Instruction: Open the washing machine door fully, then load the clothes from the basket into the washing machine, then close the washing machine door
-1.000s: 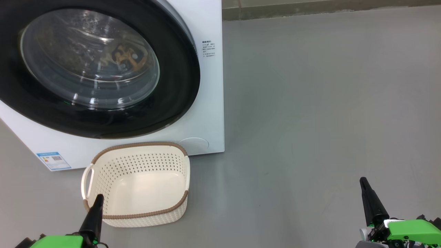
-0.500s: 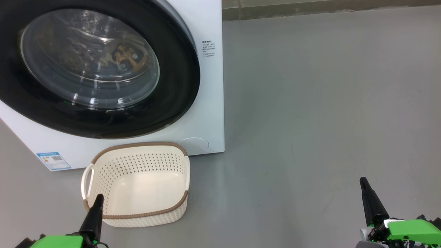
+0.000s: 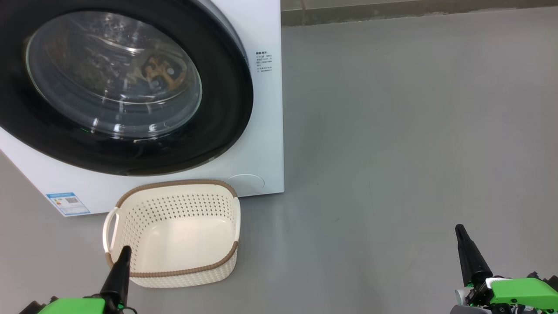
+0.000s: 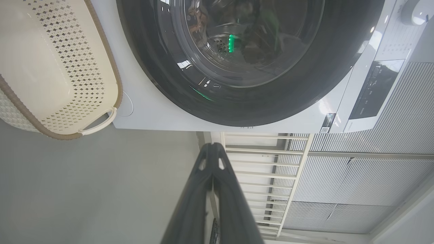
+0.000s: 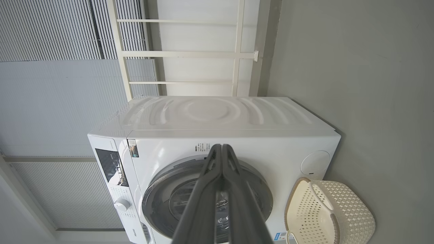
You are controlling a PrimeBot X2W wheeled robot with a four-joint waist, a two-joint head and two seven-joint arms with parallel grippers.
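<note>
Washing machine [image 3: 266, 131] stands on floor, washing machine door [image 3: 226, 100] flat against its front. Clothes [image 3: 159, 73] glimpsed through glass, inside drum. Basket [image 3: 174, 272] just before machine's lower front. Left claw [image 3: 125, 249] low, fingers pressed together, tip over basket's near rim, pointing at machine. Right claw [image 3: 457, 227] likewise pressed together, well right of machine.

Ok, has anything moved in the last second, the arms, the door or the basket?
Nothing visibly changed. The round black-rimmed glass washing machine door is as shut as before, the empty cream perforated plastic basket sits in the same spot before it, and the left fingers and right fingers stay pressed together, holding nothing.
</note>
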